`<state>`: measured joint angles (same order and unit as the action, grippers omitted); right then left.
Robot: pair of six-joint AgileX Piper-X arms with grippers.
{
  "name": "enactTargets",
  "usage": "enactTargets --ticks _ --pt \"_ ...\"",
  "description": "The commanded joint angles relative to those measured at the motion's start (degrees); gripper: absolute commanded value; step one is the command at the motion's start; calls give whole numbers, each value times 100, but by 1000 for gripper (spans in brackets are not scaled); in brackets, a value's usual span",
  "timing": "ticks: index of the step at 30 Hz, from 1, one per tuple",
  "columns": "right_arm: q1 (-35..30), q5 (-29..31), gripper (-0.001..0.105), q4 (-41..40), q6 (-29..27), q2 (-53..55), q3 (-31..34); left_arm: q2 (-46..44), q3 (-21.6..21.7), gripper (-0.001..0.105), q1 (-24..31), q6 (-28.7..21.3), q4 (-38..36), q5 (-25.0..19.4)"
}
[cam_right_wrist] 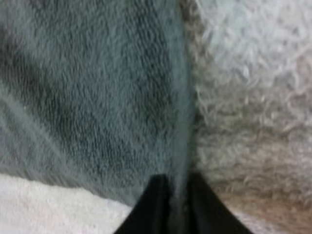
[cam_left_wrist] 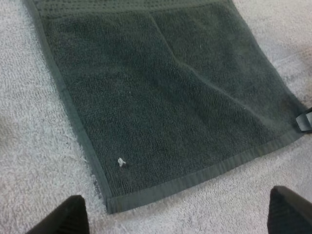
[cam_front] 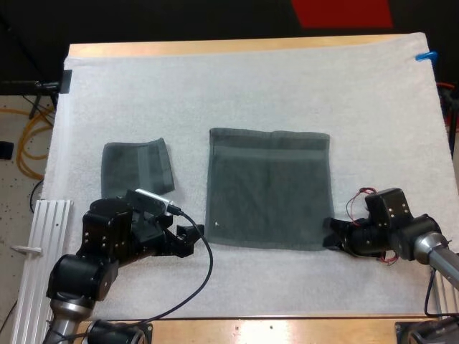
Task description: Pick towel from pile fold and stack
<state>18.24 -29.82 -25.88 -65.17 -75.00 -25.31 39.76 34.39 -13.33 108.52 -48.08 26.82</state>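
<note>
left black two-finger tool [cam_front: 188, 239] raised, fingers spread wide | right black two-finger tool [cam_front: 331, 235] low, pinching dark grey-green towel [cam_front: 269, 190] edge

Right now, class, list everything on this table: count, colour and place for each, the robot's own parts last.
spread towel: one, dark grey-green, flat at the mat's middle.
folded towel: one, dark grey-green, left of the spread towel, apart.
mat: one, white, over the table.
table: one, wooden, under the mat.
left gripper: one, black, open, by the spread towel's near left corner.
right gripper: one, black, shut on the spread towel's near right corner.
</note>
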Motion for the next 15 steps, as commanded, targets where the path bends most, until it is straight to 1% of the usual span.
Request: enactTargets --ticks 1,5,8,13,14,15 --pt "4 169 0 -19 -81 -3 14 72 -32 72 1 52 78 94" --pt "4 260 0 -19 -105 -3 14 401 -210 72 1 52 284 273" --pt "4 260 0 -19 -104 -3 14 887 -325 72 1 69 431 401" --pt "4 260 0 -19 -104 -3 14 2067 -323 72 -254 101 924 401" --pt "4 260 0 -19 -104 -3 14 2166 -323 72 -303 115 992 401" --pt "4 260 0 -19 -104 -3 14 2455 -323 72 -395 204 1139 381"
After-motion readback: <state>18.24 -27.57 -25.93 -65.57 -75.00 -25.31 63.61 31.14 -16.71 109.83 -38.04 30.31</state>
